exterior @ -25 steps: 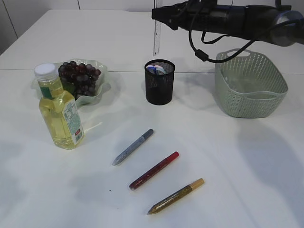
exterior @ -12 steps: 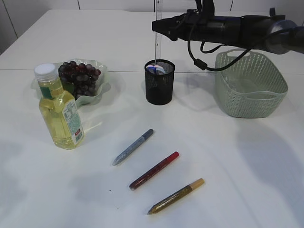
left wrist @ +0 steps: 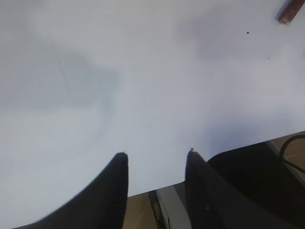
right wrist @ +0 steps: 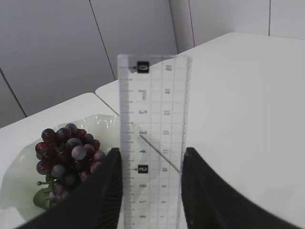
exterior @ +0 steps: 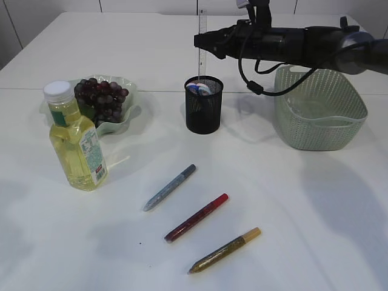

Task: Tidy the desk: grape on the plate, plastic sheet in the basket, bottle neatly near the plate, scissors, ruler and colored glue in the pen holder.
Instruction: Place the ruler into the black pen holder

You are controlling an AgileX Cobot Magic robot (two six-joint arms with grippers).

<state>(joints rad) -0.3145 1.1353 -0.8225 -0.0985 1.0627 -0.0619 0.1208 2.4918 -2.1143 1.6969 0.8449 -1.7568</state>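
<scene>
Ruler (exterior: 200, 41), transparent and upright, is gripped between the fingers of the right gripper (exterior: 202, 42) and is held directly above the black mesh pen holder (exterior: 204, 104), its lower end just over or inside the rim. In the right wrist view the ruler (right wrist: 153, 143) is seen clamped between both fingers (right wrist: 110, 186).

Three glitter glue pens are laid on the white table (exterior: 315, 206) at 6 o'clock from the holder: a silver one (exterior: 170, 187), a red one (exterior: 196, 217) and a gold one (exterior: 224, 250), all apart from each other. Nothing is seen between ruler and holder.

Scissors handles (exterior: 199, 89) are seen inside the pen holder. Grapes (exterior: 100, 98) are held in the pale green plate (exterior: 124, 118) at 9 o'clock from the holder, with the yellow bottle (exterior: 75, 140) standing just in front of it. A green basket (exterior: 317, 106) stands at 3 o'clock.

The left gripper (left wrist: 156, 160) is seen open above bare table.

Compared with half a second earlier, the ruler has been brought lower toward the holder.
</scene>
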